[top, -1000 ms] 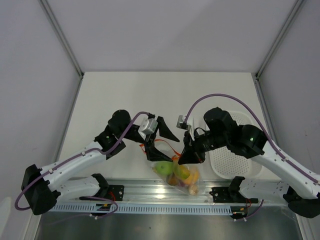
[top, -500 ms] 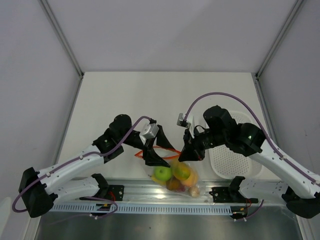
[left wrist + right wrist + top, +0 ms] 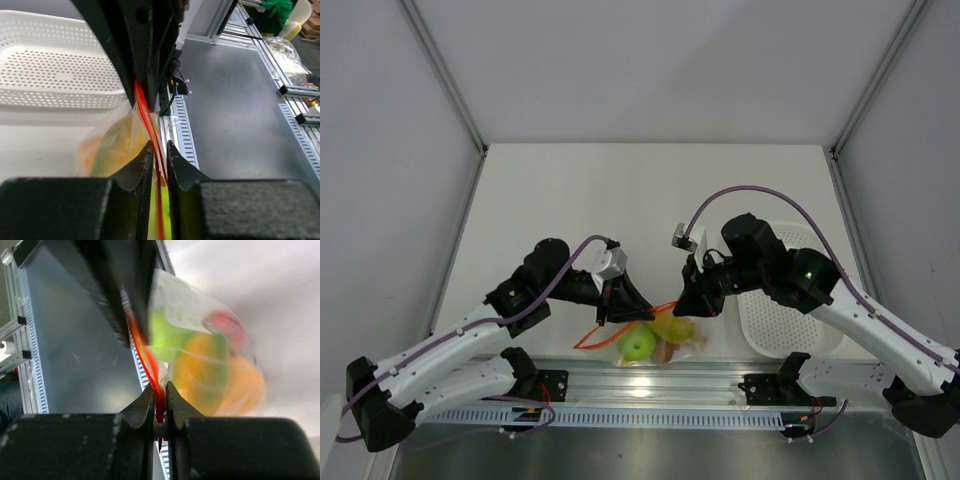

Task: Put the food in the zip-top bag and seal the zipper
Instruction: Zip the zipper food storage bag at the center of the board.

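**Both grippers pinched on the zipper, loaded bag hanging between them**

Left gripper [image 3: 159, 150]: jaws drawn nearly together, with the orange-red zipper [image 3: 145, 107] running down through the narrow gap. I read that as clamped on the strip. From the top camera, this gripper [image 3: 617, 303] sits partway along the bag mouth, near the front edge of the table [image 3: 620, 190].

Right gripper [image 3: 159, 394]: jaws closed on the same zipper [image 3: 145, 357], the strip pinched right at the fingertips. From above, it [image 3: 697, 298] holds the right end of the mouth.

The zipper [image 3: 592, 337] sags a little between the two grips. A loose tail trails past the left gripper toward the front-left.

The zip-top bag [image 3: 682, 342] hangs below the strip, between the two grippers and just behind the aluminium rail [image 3: 650, 380]. Through the left wrist camera, the pouch [image 3: 110, 145] bulges out to the left of the fingers.

The food is inside the pouch. A green fruit [image 3: 638, 345] lies lowest and nearest the left gripper, with a yellow fruit [image 3: 672, 328] beside it toward the right gripper. The right wrist view is blurred. I make out green [image 3: 162, 327], orange [image 3: 245, 380] and something reddish [image 3: 225, 322] through the plastic, probably the red cluster.

The white perforated tray [image 3: 785, 320] sits to the right of the bag, beneath the right arm.
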Tool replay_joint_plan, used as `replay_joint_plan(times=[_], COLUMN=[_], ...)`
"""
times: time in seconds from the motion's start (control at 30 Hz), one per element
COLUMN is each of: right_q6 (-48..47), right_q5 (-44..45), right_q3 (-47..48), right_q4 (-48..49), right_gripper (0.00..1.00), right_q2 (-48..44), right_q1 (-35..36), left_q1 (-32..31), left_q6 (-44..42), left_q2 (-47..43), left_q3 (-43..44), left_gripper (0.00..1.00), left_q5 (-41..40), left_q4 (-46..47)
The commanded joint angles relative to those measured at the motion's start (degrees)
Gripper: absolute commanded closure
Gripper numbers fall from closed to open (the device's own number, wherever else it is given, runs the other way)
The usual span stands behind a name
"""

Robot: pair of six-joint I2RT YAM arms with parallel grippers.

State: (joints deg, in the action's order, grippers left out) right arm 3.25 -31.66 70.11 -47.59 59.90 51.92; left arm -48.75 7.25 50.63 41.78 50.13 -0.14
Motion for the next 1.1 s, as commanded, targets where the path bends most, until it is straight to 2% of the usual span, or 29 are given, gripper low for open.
replay_joint_plan(times=[0.0,0.07,0.1,0.13,0.2,0.3,0.47,0.6,0.7,0.77,0.83,0.93,1.07], right_q6=[2.38,3.25,3.61,3.78,4.57,5.54,7.56,9.32,9.50,10.37,11.78,12.48,15.55], right_q5=[3.44,3.62,3.71,3.88,5.28,7.04,10.04,8.37,8.62,14.91,19.16,19.44,18.83], right_q3=[-1.72,-2.78,-3.13,-3.48,-4.36,-4.98,-9.88,-12.97,-12.46,-10.61,-6.84,-2.89,-1.29], right_q4=[5.23,6.19,6.72,7.16,8.22,8.57,11.55,14.28,14.46,10.96,6.05,2.43,0.31], right_gripper=[0.87,0.84,0.77,0.70,0.51,0.36,0.36,0.38,0.38,0.38,0.37,0.36,0.30], right_q2=[-0.22,-0.40,-0.83,-1.01,-1.45,-2.15,-5.58,-7.95,-7.43,-7.86,-8.92,-11.55,-13.75], right_q1=[-0.42,-0.42,-0.42,-0.42,-0.51,-0.59,-1.38,-2.26,-2.70,-2.79,-3.49,-4.02,-4.02], left_q1=[-0.38,-0.38,-0.38,-0.38,-0.38,-0.38,-0.38,-0.38,-0.38,-0.99,-1.78,-2.57,-3.37], left_q6=[3.65,4.97,5.32,5.93,6.64,7.34,9.71,10.77,11.47,11.74,11.56,10.42,8.14], left_q2=[-4.13,-5.27,-5.45,-5.63,-5.72,-5.81,-7.12,-7.48,-6.95,-6.86,-7.39,-6.87,-4.24], left_q3=[-0.73,-0.65,-0.56,-0.38,-0.03,0.14,-1.78,-2.58,-1.35,0.57,1.46,2.08,3.39], left_gripper=[0.83,0.91,0.93,1.00,1.00,0.99,0.99,0.99,0.90,0.81,0.65,0.50,0.49], left_q5=[-3.27,-3.98,-4.51,-4.69,-5.74,-7.59,-9.87,-9.35,-8.21,-10.47,-13.55,-14.27,-14.88], left_q4=[-1.18,-1.79,-1.97,-2.14,-3.45,-5.21,-3.64,-2.23,-1.88,-3.45,-6.17,-6.71,-9.08])
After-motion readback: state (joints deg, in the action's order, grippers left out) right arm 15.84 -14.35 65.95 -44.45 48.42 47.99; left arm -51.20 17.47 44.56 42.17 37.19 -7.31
